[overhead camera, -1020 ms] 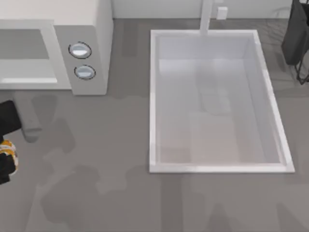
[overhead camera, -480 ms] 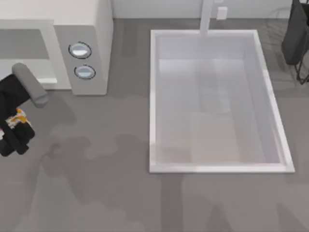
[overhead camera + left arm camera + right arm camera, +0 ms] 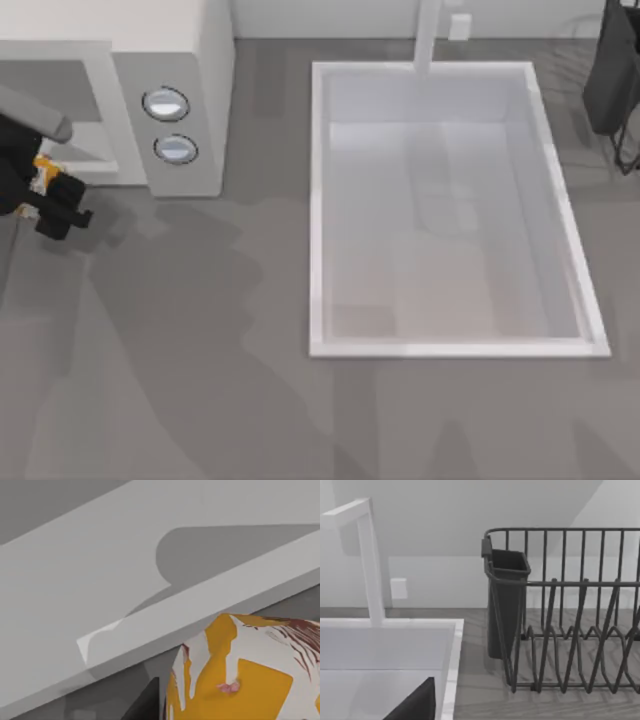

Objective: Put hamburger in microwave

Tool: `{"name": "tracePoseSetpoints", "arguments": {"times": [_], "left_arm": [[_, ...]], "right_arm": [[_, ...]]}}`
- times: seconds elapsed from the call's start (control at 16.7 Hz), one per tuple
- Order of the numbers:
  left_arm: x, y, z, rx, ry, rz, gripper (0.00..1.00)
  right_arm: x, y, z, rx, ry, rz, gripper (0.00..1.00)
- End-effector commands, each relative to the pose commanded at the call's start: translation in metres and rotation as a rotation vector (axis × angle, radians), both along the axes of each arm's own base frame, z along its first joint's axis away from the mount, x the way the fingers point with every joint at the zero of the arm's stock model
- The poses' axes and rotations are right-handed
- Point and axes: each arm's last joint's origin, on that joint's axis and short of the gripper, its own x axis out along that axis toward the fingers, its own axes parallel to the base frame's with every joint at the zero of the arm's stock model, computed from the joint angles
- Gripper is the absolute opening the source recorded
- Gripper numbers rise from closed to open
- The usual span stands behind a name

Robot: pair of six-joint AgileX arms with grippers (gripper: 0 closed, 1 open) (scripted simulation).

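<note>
**Grey counter, sink, microwave**

Wide grey countertop (image 3: 200, 350); white sink (image 3: 320, 220) mid-right; microwave (image 3: 205, 90) far left; dish rack (image 3: 570, 630) beyond. Left gripper (image 3: 45, 190) clamped on hamburger (image 3: 240, 675) before the cavity. Right arm parked; jaws impossible to tell.

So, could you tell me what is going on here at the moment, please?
The left gripper, at the table's left edge, holds the hamburger in its jaws right in front of the microwave, at the lip of its open cavity. The burger is not inside yet. The sink sits to the right; the right arm stays parked near the dish rack.
</note>
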Motion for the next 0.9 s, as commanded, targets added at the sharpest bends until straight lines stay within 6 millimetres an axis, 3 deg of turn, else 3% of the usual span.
{"name": "tracePoseSetpoints", "arguments": {"times": [0.42, 0.9], "left_arm": [[0.008, 0.03, -0.035, -0.246, -0.344, 0.234, 0.0], [0.008, 0.042, -0.037, -0.332, -0.446, 0.291, 0.0]], "right_arm": [[0.0, 0.0, 0.0, 0.0, 0.0, 0.0, 1.0], [0.0, 0.0, 0.0, 0.0, 0.0, 0.0, 1.0]]}}
